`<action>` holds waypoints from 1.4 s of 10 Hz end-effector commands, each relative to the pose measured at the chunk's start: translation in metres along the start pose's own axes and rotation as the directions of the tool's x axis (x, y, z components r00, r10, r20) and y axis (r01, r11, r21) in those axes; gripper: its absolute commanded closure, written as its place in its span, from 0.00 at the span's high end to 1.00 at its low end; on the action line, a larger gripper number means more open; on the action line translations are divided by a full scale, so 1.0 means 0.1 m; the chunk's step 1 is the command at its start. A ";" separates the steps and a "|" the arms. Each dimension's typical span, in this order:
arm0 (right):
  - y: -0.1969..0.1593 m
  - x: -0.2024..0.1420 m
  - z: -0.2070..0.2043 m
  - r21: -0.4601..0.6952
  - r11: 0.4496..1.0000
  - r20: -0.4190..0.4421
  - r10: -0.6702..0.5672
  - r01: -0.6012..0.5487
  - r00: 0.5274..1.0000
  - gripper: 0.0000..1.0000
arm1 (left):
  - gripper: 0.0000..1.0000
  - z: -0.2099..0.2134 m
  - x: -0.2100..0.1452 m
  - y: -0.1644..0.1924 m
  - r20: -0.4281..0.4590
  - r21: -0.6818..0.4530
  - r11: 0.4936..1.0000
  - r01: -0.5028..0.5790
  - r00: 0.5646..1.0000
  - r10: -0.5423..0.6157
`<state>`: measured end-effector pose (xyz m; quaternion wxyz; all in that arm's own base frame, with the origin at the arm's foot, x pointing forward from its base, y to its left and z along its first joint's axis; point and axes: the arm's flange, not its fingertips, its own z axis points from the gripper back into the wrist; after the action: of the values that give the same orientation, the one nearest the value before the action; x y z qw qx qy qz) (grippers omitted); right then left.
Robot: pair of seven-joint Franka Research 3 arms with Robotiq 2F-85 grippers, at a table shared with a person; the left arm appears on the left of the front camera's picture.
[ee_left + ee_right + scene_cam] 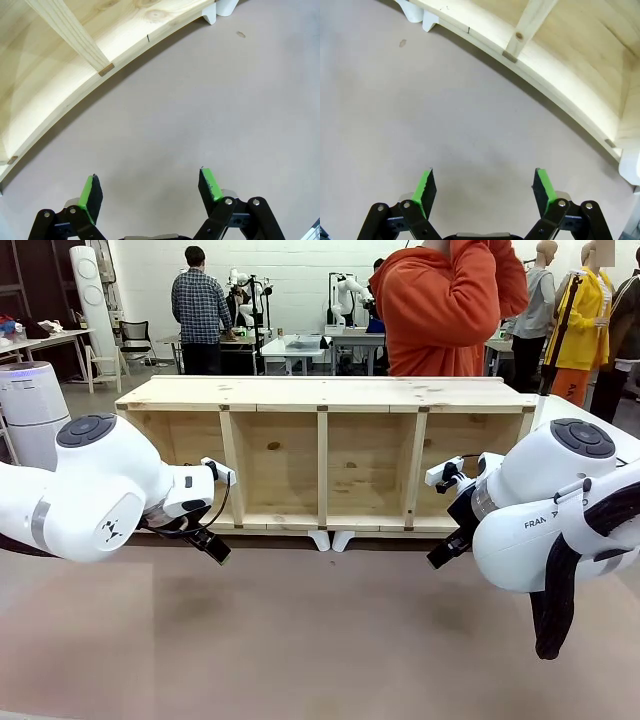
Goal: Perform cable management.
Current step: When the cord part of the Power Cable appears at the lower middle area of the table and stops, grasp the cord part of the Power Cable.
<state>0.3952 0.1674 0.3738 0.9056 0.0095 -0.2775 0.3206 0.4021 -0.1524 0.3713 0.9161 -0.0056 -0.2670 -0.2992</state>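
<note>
Around the wooden shelf [330, 392], I cannot tell where the cable lies, nor which way its plug end points or how its long axis runs. The shelf lies on its side across the far part of the table [330, 640], its open compartments facing me, and a person [440, 315] in an orange top stands behind it.

My left gripper [150, 186] hangs low over bare tabletop just short of the shelf's lower front board. Its jaws are spread wide, with nothing between the green pads [90, 192]. My right gripper [484, 182] sits the same way toward the other end of that board, also spread wide and carrying nothing.

I judge the work not yet begun, since neither hand has anything to route. The next move calls for finding the cord first, then reading how it runs so I can bring one gripper down across it, probably near the plug.
</note>
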 end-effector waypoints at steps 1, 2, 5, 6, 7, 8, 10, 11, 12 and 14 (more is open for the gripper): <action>0.00 0.00 0.00 0.000 1.000 0.000 -0.001 0.001 1.000 1.00 | 1.00 0.00 -0.01 0.02 0.000 0.000 1.000 -0.005 1.000 0.005; 0.00 0.00 0.00 0.000 1.000 0.000 -0.001 0.001 1.000 1.00 | 1.00 0.00 -0.01 0.02 0.000 0.000 1.000 -0.005 1.000 0.005; 0.02 0.03 0.11 -0.007 1.000 0.006 0.012 -0.012 1.000 1.00 | 1.00 0.04 0.00 0.01 -0.005 0.007 1.000 0.007 1.000 -0.007; 0.03 0.03 0.18 -0.008 1.000 0.010 0.017 -0.017 1.000 1.00 | 1.00 0.07 -0.01 0.00 -0.003 0.007 1.000 0.006 1.000 -0.006; 0.05 0.03 0.26 -0.010 1.000 0.014 0.020 -0.019 1.000 1.00 | 1.00 0.11 -0.02 0.00 -0.003 0.008 1.000 0.010 1.000 -0.010; 0.09 0.03 0.35 -0.019 0.999 0.023 0.031 -0.031 0.999 1.00 | 1.00 0.18 -0.05 -0.04 0.003 0.016 1.000 0.014 1.000 -0.014; 0.17 0.03 0.56 -0.038 0.999 0.033 0.033 -0.031 0.999 1.00 | 1.00 0.36 -0.07 -0.12 0.009 0.045 0.999 0.021 1.000 -0.021; 0.22 -0.01 0.69 -0.057 0.998 0.039 0.041 -0.039 0.998 1.00 | 1.00 0.49 -0.13 -0.20 0.018 0.076 0.997 0.019 1.000 -0.020; 0.24 -0.04 0.86 -0.087 0.996 0.056 0.043 -0.038 0.998 1.00 | 1.00 0.66 -0.17 -0.28 0.029 0.113 0.993 0.029 0.999 -0.033; 0.30 -0.15 1.16 -0.138 0.990 0.080 0.048 -0.036 0.996 1.00 | 1.00 0.93 -0.30 -0.40 0.065 0.164 0.986 0.028 0.997 -0.039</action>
<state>0.3552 0.1751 0.4729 0.8827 -0.0261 -0.3312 0.3324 0.3738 -0.1660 0.4465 0.8971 0.0437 -0.3125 -0.3092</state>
